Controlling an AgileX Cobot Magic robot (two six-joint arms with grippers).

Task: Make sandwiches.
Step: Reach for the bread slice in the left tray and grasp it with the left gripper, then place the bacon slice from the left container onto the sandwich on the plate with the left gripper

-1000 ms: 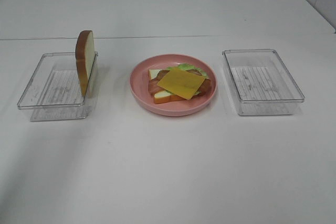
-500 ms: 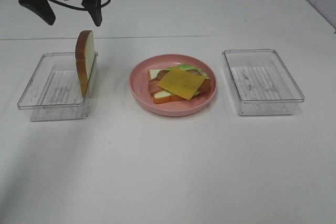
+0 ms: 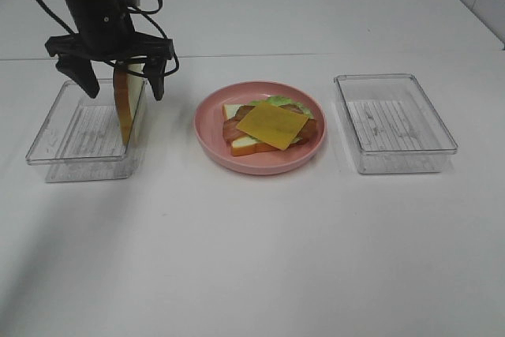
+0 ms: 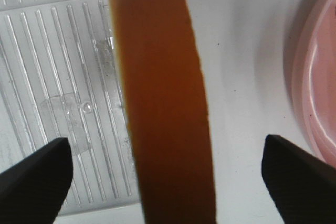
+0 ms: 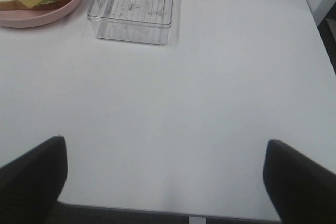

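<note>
Exterior view: left pincer [image 3: 117, 88] spread astride the upright bread slice [image 3: 126, 104] in the left tray [image 3: 55, 136]. Right wrist view alone shows the right pincer [image 5: 165, 174], spread above bare counter [image 5: 210, 77]; stacked layers [image 3: 270, 125] lie on the plate [image 3: 213, 144].

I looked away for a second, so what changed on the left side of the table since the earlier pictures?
The left gripper came down from the top edge of the view and now straddles the upright bread slice in the left tray, jaws open on either side, nothing gripped. The slice, the pink plate with its cheese-topped stack and the right tray stayed put.
</note>
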